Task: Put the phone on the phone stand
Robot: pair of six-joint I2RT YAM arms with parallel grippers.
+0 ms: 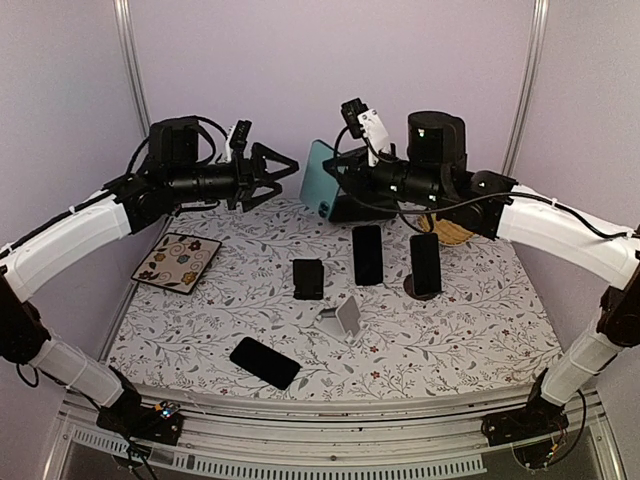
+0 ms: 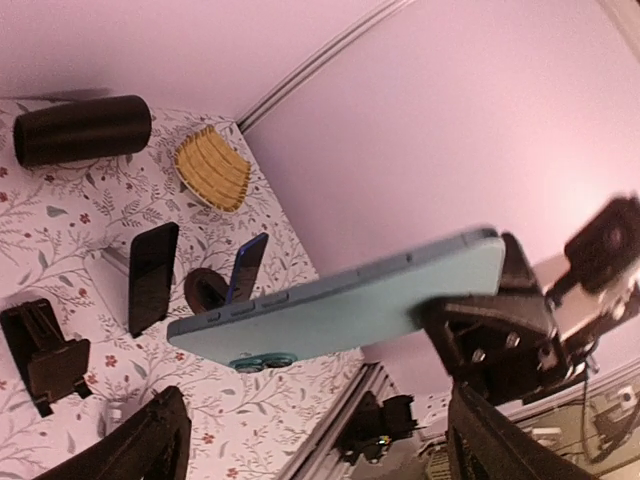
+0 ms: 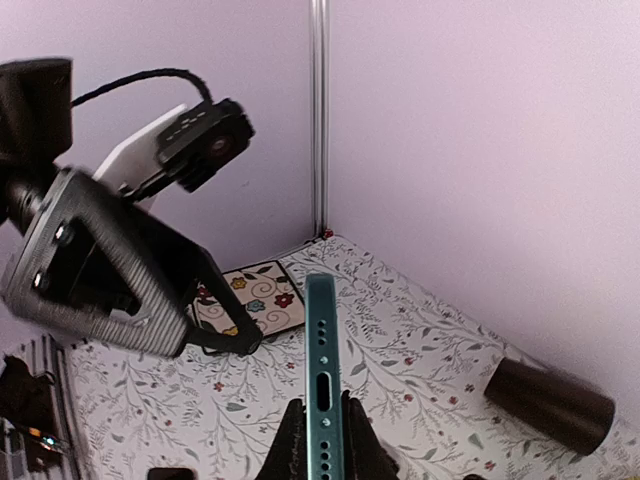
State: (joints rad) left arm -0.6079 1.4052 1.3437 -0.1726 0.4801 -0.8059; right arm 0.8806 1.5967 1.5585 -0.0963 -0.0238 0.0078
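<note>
While the teal phone [image 1: 320, 180] hangs in mid-air, high above and behind the white phone stand [image 1: 345, 318], we count pickup as done and placing as not yet done. Right pincer [image 3: 322, 445] is clamped on one end of it. Left pincer [image 1: 283, 170] sits just beside the phone's other end, jaws wide apart, gripping nothing. Stand is bare on the counter [image 1: 470, 330]. Behind the stand, two dark phones [image 1: 367, 255] stand propped up; a black phone [image 1: 265, 362] lies flat in front of it, leftward. Left to do, we reckon: carry down, tilt, seat on the stand, release.
</note>
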